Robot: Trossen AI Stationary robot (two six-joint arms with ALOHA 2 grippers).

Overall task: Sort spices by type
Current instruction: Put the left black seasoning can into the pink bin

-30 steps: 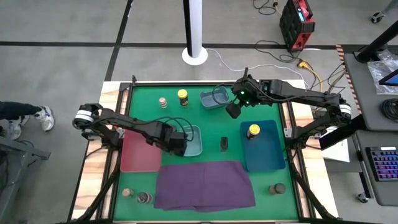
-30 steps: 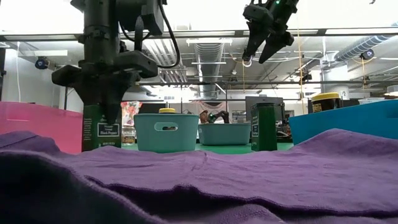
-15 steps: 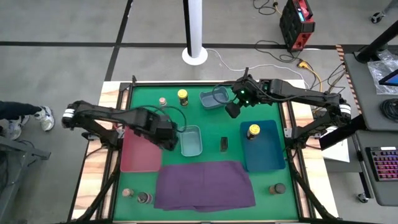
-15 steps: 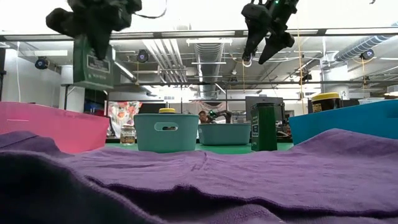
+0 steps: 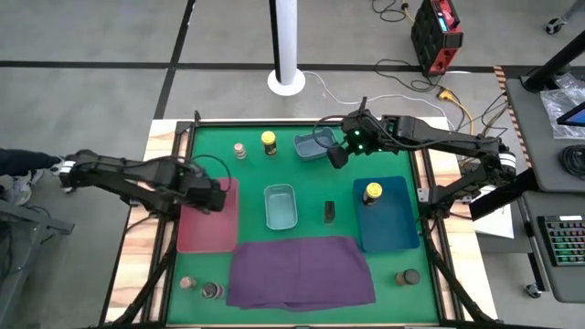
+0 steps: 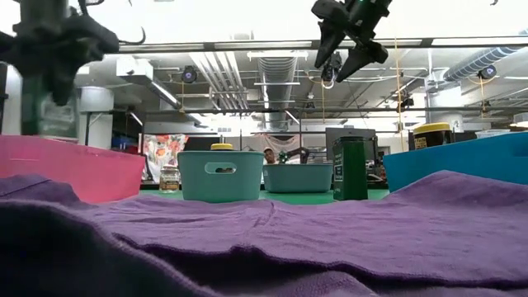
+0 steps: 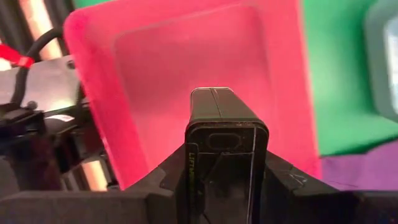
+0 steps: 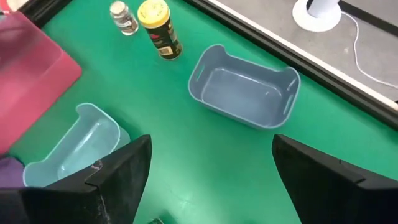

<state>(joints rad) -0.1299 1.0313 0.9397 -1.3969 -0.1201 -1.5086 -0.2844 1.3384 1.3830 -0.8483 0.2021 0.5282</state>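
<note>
Carried away from the teal bin (image 5: pixel 280 206), the dark tin (image 7: pixel 219 155) now hangs over the red tray (image 5: pixel 207 239), clamped between the fingers of the left gripper (image 5: pixel 216 195); a second ago that gripper stood at the teal bin with the tin down by the table. From the left wrist view the tin sits upright in the grip with the tray's floor right beneath it, so this piece looks close to delivery but is not yet set down.

Sorted so far, as far as can be seen: one yellow-lidded jar (image 5: pixel 372 192) stands in the blue tray (image 5: pixel 388 228), right of the teal bin. The teal bin itself and the grey bin (image 8: pixel 245 87) behind it both look bare inside.

Left to do: a second dark tin (image 5: pixel 329 212) stands on the green mat just right of the teal bin; another yellow-lidded jar (image 5: pixel 269 143) and a small pink-topped jar (image 5: pixel 239 150) stand behind the teal bin near the far edge. Two jars (image 5: pixel 201 289) sit at the near-left corner beside the purple cloth (image 5: pixel 300 270), and one dark-topped jar (image 5: pixel 408 277) sits at the near-right corner. By my count most of the sorting lies ahead.

The right gripper (image 5: pixel 336 153) hovers high, behind and right of the teal bin beside the grey bin, fingers spread and holding nothing; it has drifted slightly leftward.
</note>
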